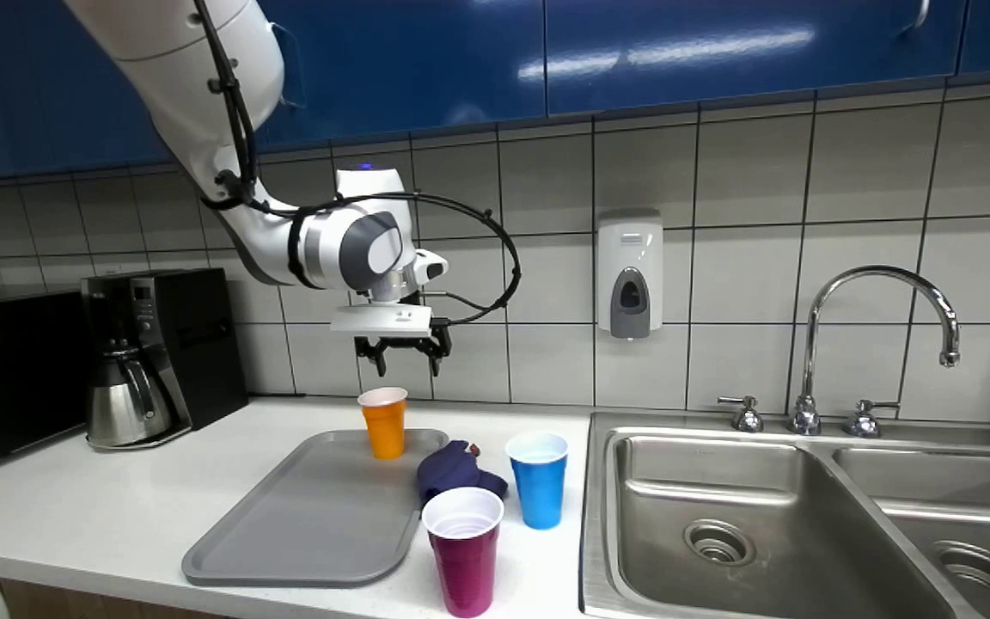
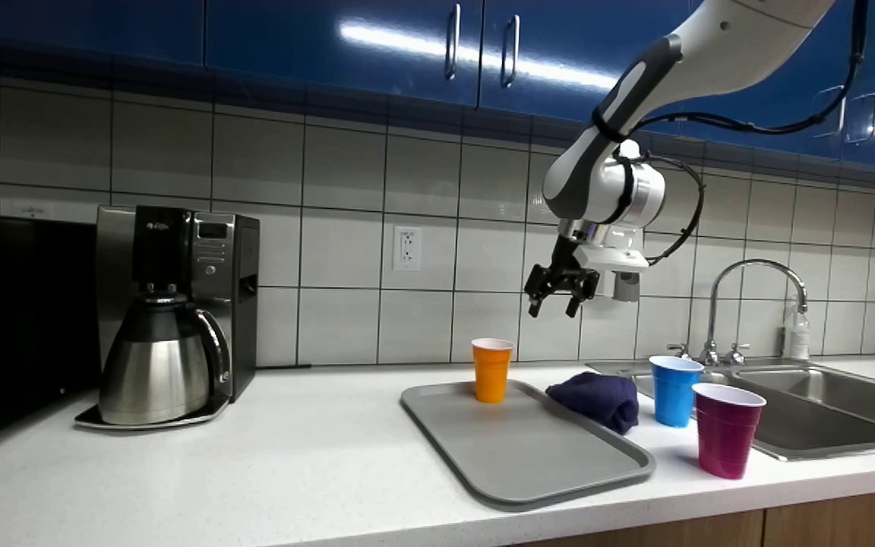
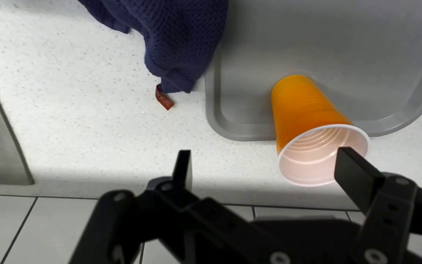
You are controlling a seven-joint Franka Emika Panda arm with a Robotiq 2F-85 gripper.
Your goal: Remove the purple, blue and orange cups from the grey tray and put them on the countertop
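Observation:
The orange cup (image 1: 386, 432) stands upright at the back end of the grey tray (image 1: 289, 537); both also show in an exterior view, the cup (image 2: 491, 376) and tray (image 2: 536, 448). The blue cup (image 1: 538, 486) and the purple cup (image 1: 467, 567) stand upright on the white countertop (image 2: 255, 471), beside the tray toward the sink. My gripper (image 1: 407, 365) is open and empty, above the orange cup in both exterior views (image 2: 554, 305). In the wrist view, the orange cup (image 3: 302, 106) lies toward the right finger of my gripper (image 3: 264, 157), its white rim partly hidden by that finger.
A dark blue cloth (image 1: 450, 471) lies against the tray's sink-side edge, between tray and blue cup. The steel sink (image 1: 602, 516) lies beyond the cups. A coffee maker (image 2: 179, 327) stands on the counter's opposite side. The tiled wall (image 1: 546, 361) is close behind my gripper.

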